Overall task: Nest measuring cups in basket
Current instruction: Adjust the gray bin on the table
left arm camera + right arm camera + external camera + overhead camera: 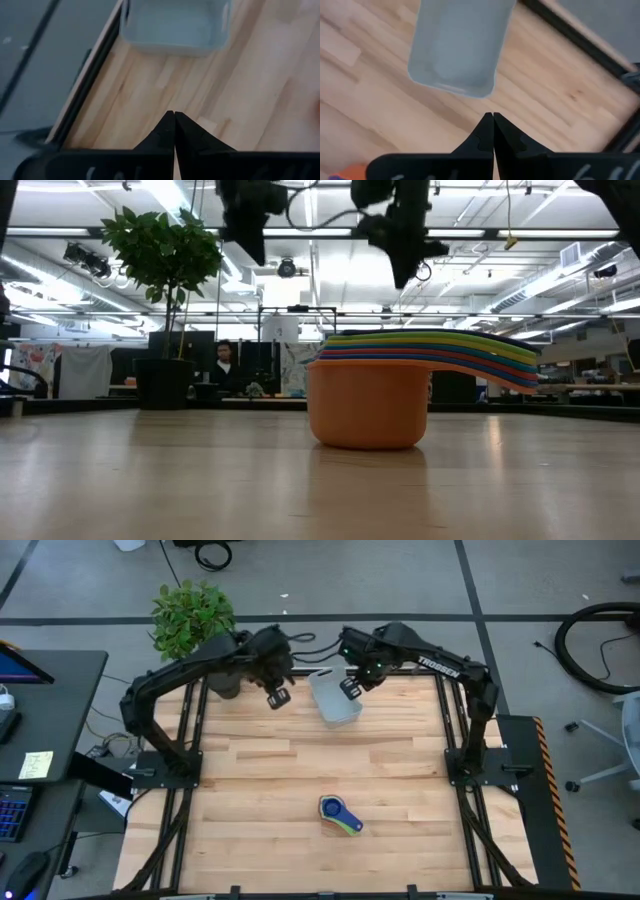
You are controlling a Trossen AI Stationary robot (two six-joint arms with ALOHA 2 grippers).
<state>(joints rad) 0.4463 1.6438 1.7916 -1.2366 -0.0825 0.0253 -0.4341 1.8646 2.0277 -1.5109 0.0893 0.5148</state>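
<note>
The measuring cups point(341, 815) stand nested in one stack on the table near its front edge; in the low view the orange cup point(367, 405) is outermost, with the coloured handles point(470, 352) fanned to the right. The pale basket point(335, 698) rests on its base at the far middle of the table, seen also as the basket point(175, 25) and the basket point(457, 45) in the wrist views. My left gripper point(277, 697) hangs shut left of the basket. My right gripper point(350, 688) hangs shut above the basket's right side. Both hold nothing.
A potted plant point(192, 618) stands at the table's far left corner, close behind my left arm. Bare wooden table point(300, 765) lies between the basket and the cup stack. Dark frame rails run along both table sides.
</note>
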